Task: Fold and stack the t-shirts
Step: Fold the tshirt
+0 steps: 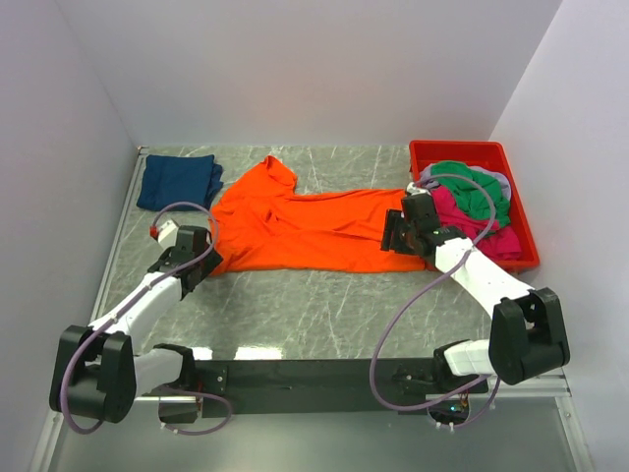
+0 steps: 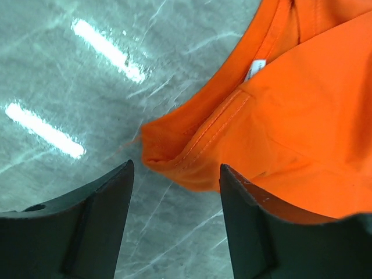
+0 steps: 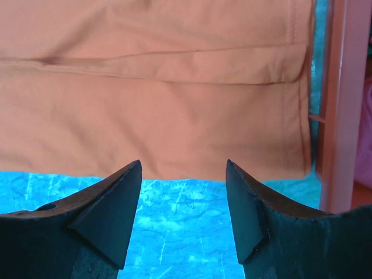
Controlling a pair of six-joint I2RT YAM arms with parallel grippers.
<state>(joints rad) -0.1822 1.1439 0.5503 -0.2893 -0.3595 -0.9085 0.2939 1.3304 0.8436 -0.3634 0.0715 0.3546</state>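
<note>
Closest to me, the black bar [image 1: 324, 376] carries both arms at the near edge of the table [image 1: 324, 305]. Beyond the left gripper [image 2: 176, 167], a little to its left, the navy shirt [image 1: 177, 182] lies folded into a neat rectangle, so I judge one shirt done and the stack begun there. That gripper's jaws stand spread and pinch nothing; the orange shirt's [image 1: 314, 226] sleeve corner lies just ahead of them, with cloth running under the right-hand finger. The orange shirt stretches flat between the two grippers, partly doubled lengthwise as far as I can tell, not yet a finished fold. The right gripper [image 3: 183, 163] hangs just short of the shirt's hem, jaws apart too and empty. Just to that gripper's right, beside the hem, sits the red bin [image 1: 457, 147], holding the green [image 1: 467, 187], pink [image 1: 472, 221] and grey [image 1: 496, 180] shirts in a heap. By my reckoning most of the job remains: finish the orange, stack it, then three more.
</note>
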